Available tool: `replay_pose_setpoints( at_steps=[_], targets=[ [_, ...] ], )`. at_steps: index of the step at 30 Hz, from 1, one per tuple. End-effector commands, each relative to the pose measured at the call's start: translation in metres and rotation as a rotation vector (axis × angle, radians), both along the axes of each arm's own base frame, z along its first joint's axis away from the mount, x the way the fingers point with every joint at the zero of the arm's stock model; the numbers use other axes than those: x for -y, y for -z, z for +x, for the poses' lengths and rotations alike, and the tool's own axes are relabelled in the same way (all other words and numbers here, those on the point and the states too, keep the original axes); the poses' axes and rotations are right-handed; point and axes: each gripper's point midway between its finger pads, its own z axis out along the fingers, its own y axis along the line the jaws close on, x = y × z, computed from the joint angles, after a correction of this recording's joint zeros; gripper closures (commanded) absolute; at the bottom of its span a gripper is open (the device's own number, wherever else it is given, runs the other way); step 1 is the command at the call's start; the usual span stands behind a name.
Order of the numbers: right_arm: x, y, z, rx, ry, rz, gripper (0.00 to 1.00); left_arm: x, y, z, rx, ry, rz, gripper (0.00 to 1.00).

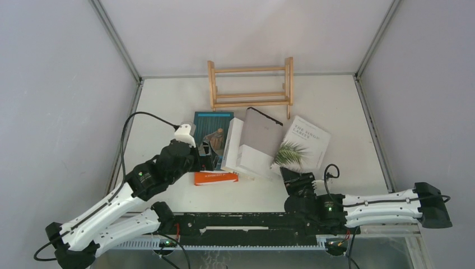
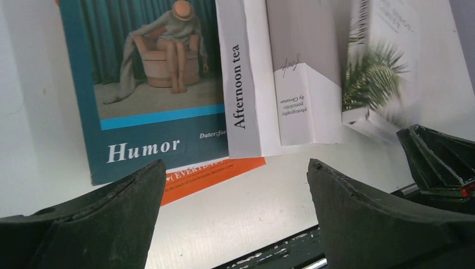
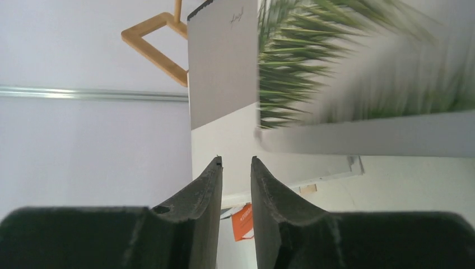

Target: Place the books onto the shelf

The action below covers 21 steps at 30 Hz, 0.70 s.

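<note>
**No book on the rack yet; both grippers hold nothing**

At the lower right of the overhead view, the right gripper (image 3: 236, 161) is held above the white table (image 1: 347, 112). Its fingers are a narrow slit apart with nothing between them. Just beyond it is the near edge of the white book printed with a green palm leaf (image 1: 305, 143). That edge looks lifted and blurred in the wrist view, so the gripper is probably there to work on it.

At the lower left, the left gripper (image 2: 236, 168) is spread as wide as it goes and carries nothing. It points at the near ends of the other books, which suggests it is lining up a grasp.

Nearest to it lies the flat orange book (image 1: 215, 178), partly under the teal "Humor" book with a seated figure on its cover (image 1: 213, 128). To the right is the thick white "Afternoon tea" book (image 2: 241, 84), with a plain grey book (image 1: 262, 131) tilted over it.

At the top centre, by the back wall, the light-wood slatted shelf (image 1: 252, 103) holds nothing and is well apart from both grippers.
</note>
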Motion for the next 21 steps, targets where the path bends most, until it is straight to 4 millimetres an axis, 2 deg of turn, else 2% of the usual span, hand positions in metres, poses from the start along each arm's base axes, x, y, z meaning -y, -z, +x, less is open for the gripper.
replay_pose_setpoints(
  at_steps=[1, 5, 7, 9, 11, 14, 17, 21],
  targets=[
    [0.000, -0.052, 0.003, -0.044, 0.148, 0.674, 0.68, 0.026, -0.041, 0.007, 0.075, 0.064, -0.108, 0.00],
    [0.003, -0.052, -0.002, -0.044, 0.125, 0.641, 0.67, 0.038, -0.043, 0.011, 0.057, 0.084, -0.114, 0.00],
    [0.003, -0.053, -0.005, -0.051, 0.109, 0.638, 0.62, 0.041, -0.044, 0.012, 0.054, 0.087, -0.122, 0.00],
    [0.002, -0.054, -0.008, -0.061, 0.088, 0.629, 0.47, 0.041, -0.048, 0.012, 0.060, 0.085, -0.132, 0.00],
    [-0.001, -0.055, -0.012, -0.075, 0.070, 0.597, 0.26, 0.039, -0.051, 0.012, 0.070, 0.080, -0.139, 0.00],
    [-0.003, -0.050, -0.013, -0.089, 0.064, 0.559, 0.10, 0.037, -0.054, 0.011, 0.074, 0.077, -0.144, 0.00],
    [0.000, -0.041, -0.011, -0.129, 0.083, 0.493, 0.08, 0.034, -0.056, 0.008, 0.077, 0.076, -0.145, 0.00],
    [0.020, -0.031, -0.004, -0.171, 0.148, 0.355, 0.08, 0.033, -0.057, 0.006, 0.074, 0.085, -0.148, 0.00]
  ],
)
